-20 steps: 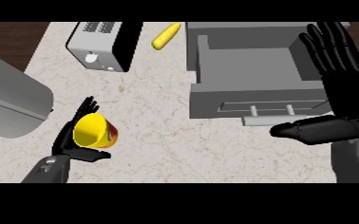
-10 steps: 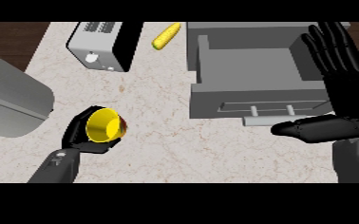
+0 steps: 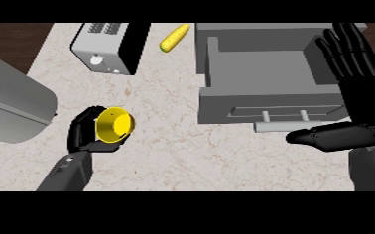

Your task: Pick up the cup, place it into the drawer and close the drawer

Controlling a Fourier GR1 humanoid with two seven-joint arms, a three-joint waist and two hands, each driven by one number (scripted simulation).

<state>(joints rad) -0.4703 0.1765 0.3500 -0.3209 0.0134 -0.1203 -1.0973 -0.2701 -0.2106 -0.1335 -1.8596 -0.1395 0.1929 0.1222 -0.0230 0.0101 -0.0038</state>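
From the head view I see my left hand (image 3: 86, 131) at the lower left of the counter (image 3: 168, 144), its fingers curled around the yellow cup (image 3: 116, 125), which sits tipped in the grip so that its open mouth faces up toward me and a little to the left. The hand wraps the cup from the left and underneath, and the grey forearm runs down from it to the lower edge of the view. I cannot tell whether the cup's base touches the counter or is lifted off it. The cup is well apart from the grey drawer (image 3: 267, 77), which stands pulled open at the upper right with its hollow showing and its handle (image 3: 282, 115) on the front panel facing me. My right hand (image 3: 350, 54) shows at the right edge, open with straight, spread fingers pointing up, resting over the drawer's right side; its thumb (image 3: 322, 136) lies below, just in front of the drawer's front panel. At the upper left a toaster (image 3: 110, 47) stands on the counter, and a yellow cob of corn (image 3: 174, 37) lies between it and the drawer. A large grey appliance (image 3: 22, 106) fills the left edge, near my left hand but not touching it.
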